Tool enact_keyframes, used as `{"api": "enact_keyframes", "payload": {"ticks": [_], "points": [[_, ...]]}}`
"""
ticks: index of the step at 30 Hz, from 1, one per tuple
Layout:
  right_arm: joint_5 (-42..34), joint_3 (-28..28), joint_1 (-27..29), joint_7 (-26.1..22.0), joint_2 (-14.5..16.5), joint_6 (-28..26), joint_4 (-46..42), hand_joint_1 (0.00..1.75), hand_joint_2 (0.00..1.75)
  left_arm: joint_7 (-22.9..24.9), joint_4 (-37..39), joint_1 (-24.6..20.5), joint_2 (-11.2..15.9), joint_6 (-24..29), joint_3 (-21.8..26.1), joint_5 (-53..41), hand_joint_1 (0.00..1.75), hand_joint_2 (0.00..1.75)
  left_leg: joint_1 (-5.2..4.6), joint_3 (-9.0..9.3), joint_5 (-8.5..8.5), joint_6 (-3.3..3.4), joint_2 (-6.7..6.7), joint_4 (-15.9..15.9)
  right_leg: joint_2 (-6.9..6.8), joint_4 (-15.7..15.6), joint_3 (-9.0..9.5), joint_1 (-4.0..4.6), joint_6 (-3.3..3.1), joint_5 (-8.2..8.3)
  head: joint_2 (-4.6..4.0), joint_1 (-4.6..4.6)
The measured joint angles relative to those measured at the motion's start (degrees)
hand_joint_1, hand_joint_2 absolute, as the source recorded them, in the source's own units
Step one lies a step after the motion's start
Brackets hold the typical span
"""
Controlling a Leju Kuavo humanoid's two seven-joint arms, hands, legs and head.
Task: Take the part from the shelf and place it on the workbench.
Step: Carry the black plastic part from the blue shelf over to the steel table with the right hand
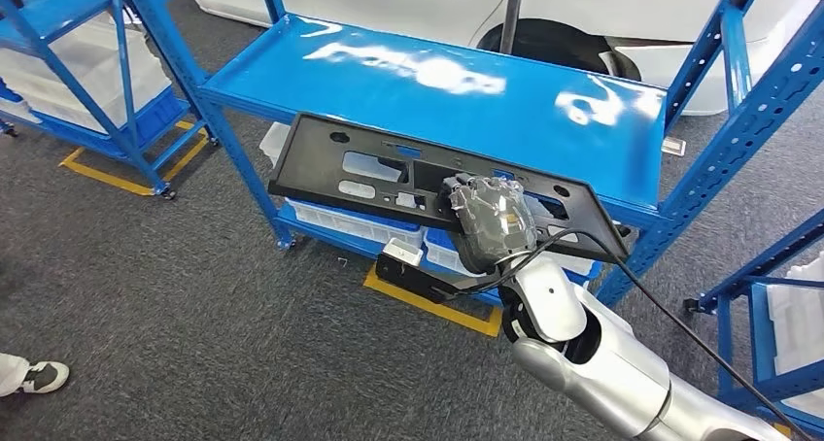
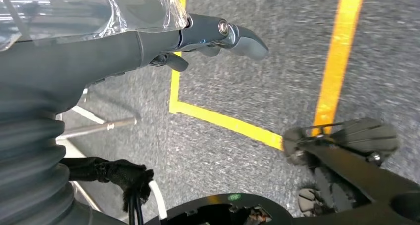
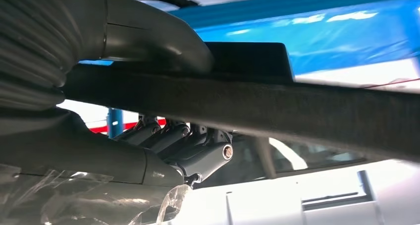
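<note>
The part [image 1: 330, 164] is a long flat black panel with several cutouts. It sits at the front edge of the blue shelf [image 1: 437, 91], with its left end out past the edge; I cannot tell whether it still touches the shelf. My right hand [image 1: 491, 218] grips it near its right half. In the right wrist view the thumb [image 3: 163, 41] lies on one face of the panel [image 3: 297, 111] and the fingers [image 3: 198, 148] curl against the other. My left hand [image 2: 148, 46] hangs over the grey floor, fingers apart, holding nothing.
White bins [image 1: 355, 222] stand on the lower level under the shelf. A second blue rack [image 1: 87, 62] is at the far left and another [image 1: 768, 305] at the right. A white car [image 1: 622, 14] is behind. Yellow floor tape [image 1: 428, 305] and a person's shoe [image 1: 34, 375] mark the carpet.
</note>
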Motion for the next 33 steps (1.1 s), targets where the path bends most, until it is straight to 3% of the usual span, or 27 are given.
{"api": "enact_keyframes", "payload": {"ticks": [1, 3, 5, 6, 8, 10, 11, 13, 14, 15, 16, 17, 19, 21, 22, 23, 25, 26, 28, 29, 30, 31, 32, 33], "points": [[0.0, 0.0, 0.0, 0.0, 0.0, 0.0, 0.0, 1.75, 1.75, 0.0, 0.0, 0.0, 0.0, 0.0, 0.0, 0.0, 0.0, 1.75, 0.21, 1.05, 0.69, -0.24, 0.17, -0.5, -0.67, 0.0, -0.3, -0.01, 0.13, 0.2, 0.0, 0.0], [-0.1, 0.0, 0.0, 0.0, 0.0, 0.0, 0.0, 1.75, 1.75, 0.0, 0.0, 0.0, 0.0, 0.1, 0.0, 0.0, 0.0, 1.75, 0.45, 6.38, 3.43, -0.48, 1.56, -8.1, -1.88, 0.1, -0.62, 0.01, 0.48, 0.49, 0.01, 0.0], [-0.1, -0.2, 0.0, 0.0, 0.0, 0.0, 0.0, 1.75, 1.75, 0.0, 0.0, -0.1, 0.1, 0.1, 0.0, 0.0, 0.0, 1.75, -0.04, 11.03, 4.93, 0.09, 3.52, -16.0, -3.0, 0.1, -0.81, 0.26, 0.99, 0.8, 0.01, 0.1], [-0.1, -0.2, 0.0, 0.0, 0.0, -0.1, 0.0, 1.75, 1.75, 0.0, 0.0, -0.2, 0.1, 0.1, 0.0, 0.0, 0.0, 1.75, -0.38, 11.84, 5.05, 0.6, 4.03, -17.8, -3.51, 0.1, -0.9, 0.38, 1.29, 0.99, 0.01, 0.2], [-0.1, -0.3, 0.0, 0.0, 0.0, -0.1, 0.0, 1.75, 1.75, 0.0, 0.0, -0.2, 0.2, 0.1, 0.0, 0.0, 0.0, 1.75, -0.78, 11.31, 5.44, 1.78, 3.34, -18.2, -4.44, 0.0, -1.11, 0.4, 1.99, 1.42, 0.01, 0.42], [-0.1, -0.3, 0.0, 0.0, 0.0, -0.1, 0.0, 1.75, 1.75, 0.1, 0.0, 0.0, 0.2, 0.0, 0.0, 0.0, 0.0, 1.75, -0.71, 10.68, 6.15, 2.88, 2.39, -18.5, -3.2, 1.4, -1.9, 0.18, 2.5, -0.03, 0.01, 0.46], [-0.1, -0.3, 0.1, 0.0, -0.1, -0.1, 0.0, 1.75, 1.75, 0.1, 0.0, 0.0, 0.2, 0.0, 0.0, 0.0, 0.0, 1.75, -0.64, 10.31, 6.6, 3.46, 1.96, -18.6, -1.81, 3.7, -2.85, 0.09, 2.6, -2.0, 0.01, 0.51], [-0.1, -0.4, 0.3, 0.0, -0.2, -0.2, 0.0, 1.75, 1.75, 0.1, 0.0, -0.1, 0.2, 0.0, 0.0, 0.0, 0.0, 1.75, -0.8, 9.43, 7.4, 4.26, 0.97, -18.6, 0.97, 11.7, -5.73, 0.14, 2.55, -7.25, 0.01, 0.6], [-0.1, -0.4, 0.5, 0.0, -0.3, -0.2, 0.0, 1.75, 1.75, 0.1, 0.0, -0.2, 0.2, 0.0, 0.0, 0.0, 0.0, 1.75, -0.95, 8.99, 7.76, 4.44, 0.38, -18.6, 1.46, 15.6, -7.03, 0.23, 2.5, -9.05, 0.01, 0.62], [-0.1, -0.4, 0.7, 0.0, -0.3, -0.2, 0.0, 1.75, 1.75, 0.1, 0.0, -0.2, 0.1, 0.0, 0.0, 0.0, 0.0, 1.75, -1.1, 8.54, 8.13, 4.54, -0.29, -18.6, 1.68, 17.9, -7.58, 0.33, 2.41, -9.79, 0.01, 0.63], [-0.1, -0.4, 0.8, 0.0, -0.4, -0.2, 0.0, 1.75, 1.75, 0.1, 0.0, -0.2, 0.1, 0.0, 0.0, 0.0, 0.0, 1.75, -1.21, 8.1, 8.5, 4.53, -1.0, -18.5, 1.79, 17.8, -7.01, 0.41, 2.25, -9.28, 0.01, 0.64], [-0.1, -0.4, 0.9, 0.0, -0.4, -0.2, 0.0, 1.75, 1.75, 0.1, 0.0, -0.1, 0.1, 0.0, 0.0, 0.0, 0.0, 1.75, -1.26, 7.68, 8.87, 4.47, -1.71, -18.5, 2.01, 15.3, -5.32, 0.46, 2.02, -7.85, 0.01, 0.64], [-0.1, -0.4, 0.9, 0.0, -0.5, -0.2, 0.0, 1.75, 1.75, 0.0, 0.0, -0.1, 0.1, 0.0, 0.0, 0.0, 0.0, 1.75, -1.3, 6.82, 9.55, 4.14, -3.09, -18.2, 4.0, 6.4, -0.07, 0.5, 1.41, -4.55, 0.01, 0.65], [-0.1, -0.5, 1.0, 0.0, -0.5, -0.2, 0.0, 1.75, 1.75, 0.0, 0.0, -0.2, 0.0, 0.0, 0.0, 0.0, 0.0, 1.75, -1.26, 6.01, 10.36, 3.59, -4.21, -18.1, 6.04, 0.7, 2.84, 0.52, 1.17, -3.11, 0.01, 0.63], [-0.1, -0.6, 1.0, 0.0, -0.5, -0.2, 0.0, 1.75, 1.75, 0.0, 0.0, -0.2, 0.0, 0.0, 0.0, 0.0, 0.0, 1.75, -1.2, 5.63, 10.82, 3.24, -4.73, -18.1, 6.29, 0.1, 2.95, 0.64, 1.14, -3.06, 0.01, 0.64], [-0.1, -0.6, 1.0, 0.0, -0.5, -0.2, 0.0, 1.75, 1.75, 0.0, 0.0, -0.1, 0.0, 0.0, 0.0, 0.0, 0.0, 1.75, -1.19, 5.33, 11.33, 2.85, -5.36, -18.1, 5.67, 0.0, 2.66, 0.63, 1.05, -2.73, 0.01, 0.65], [-0.1, -0.6, 0.9, 0.0, -0.5, -0.2, 0.0, 1.75, 1.75, 0.0, 0.0, 0.1, 0.0, 0.1, 0.0, 0.0, 0.0, 1.75, -1.22, 4.49, 10.64, 2.18, -4.68, -17.3, 4.19, -0.1, 2.15, 0.46, 0.49, -2.06, 0.01, 0.62], [-0.1, -0.6, 0.9, 0.0, -0.4, -0.2, 0.0, 1.75, 1.75, 0.0, 0.0, 0.1, 0.0, 0.1, 0.0, 0.0, 0.0, 1.75, -1.21, 3.66, 8.92, 1.83, -3.5, -15.3, 3.4, -0.2, 1.85, 0.29, 0.15, -1.66, 0.01, 0.51], [-0.1, -0.7, 1.0, 0.0, -0.5, -0.2, 0.0, 1.75, 1.75, 0.0, 0.0, 0.0, 0.0, 0.1, 0.0, 0.0, 0.0, 1.75, -0.83, 1.07, 3.56, 1.1, -0.87, -7.9, 1.89, -0.2, 1.08, 0.33, -0.2, -1.0, 0.01, 0.27], [-0.1, -0.7, 1.0, 0.0, -0.5, -0.2, 0.0, 1.75, 1.75, 0.0, 0.0, -0.1, 0.0, 0.1, 0.0, 0.0, 0.0, 1.75, -0.55, -0.16, 1.42, 0.76, -0.29, -3.6, 1.08, -0.2, 0.65, 0.39, -0.22, -0.71, 0.01, 0.25], [-0.1, -0.7, 1.0, 0.0, -0.5, -0.2, 0.0, 1.75, 1.75, 0.0, 0.0, -0.1, 0.0, 0.1, 0.0, 0.0, 0.0, 1.75, -0.28, -0.76, 0.39, 0.47, -0.04, -0.5, 0.3, -0.1, 0.21, 0.42, -0.18, -0.42, 0.01, 0.25], [-0.1, -0.7, 1.0, 0.0, -0.5, -0.2, 0.0, 1.75, 1.75, 0.0, 0.0, -0.1, 0.0, 0.1, 0.0, 0.0, 0.0, 1.75, -0.05, -0.37, 0.54, 0.24, 0.1, 0.5, -0.44, -0.1, -0.21, 0.44, -0.09, -0.15, 0.01, 0.24], [-0.1, -0.7, 1.0, 0.0, -0.5, -0.2, 0.0, 1.75, 1.75, 0.0, 0.0, -0.1, 0.0, 0.1, 0.0, 0.0, 0.0, 1.75, 0.12, 1.22, 1.65, 0.07, 0.29, -0.9, -1.15, -0.1, -0.57, 0.44, 0.04, 0.09, 0.01, 0.24], [-0.1, -0.7, 1.0, 0.0, -0.5, -0.2, 0.0, 1.75, 1.75, 0.0, 0.0, -0.1, 0.0, 0.1, 0.0, 0.0, 0.0, 1.75, 0.22, 3.96, 3.12, -0.03, 0.87, -4.5, -1.82, -0.1, -0.82, 0.45, 0.21, 0.29, 0.01, 0.24]]}}
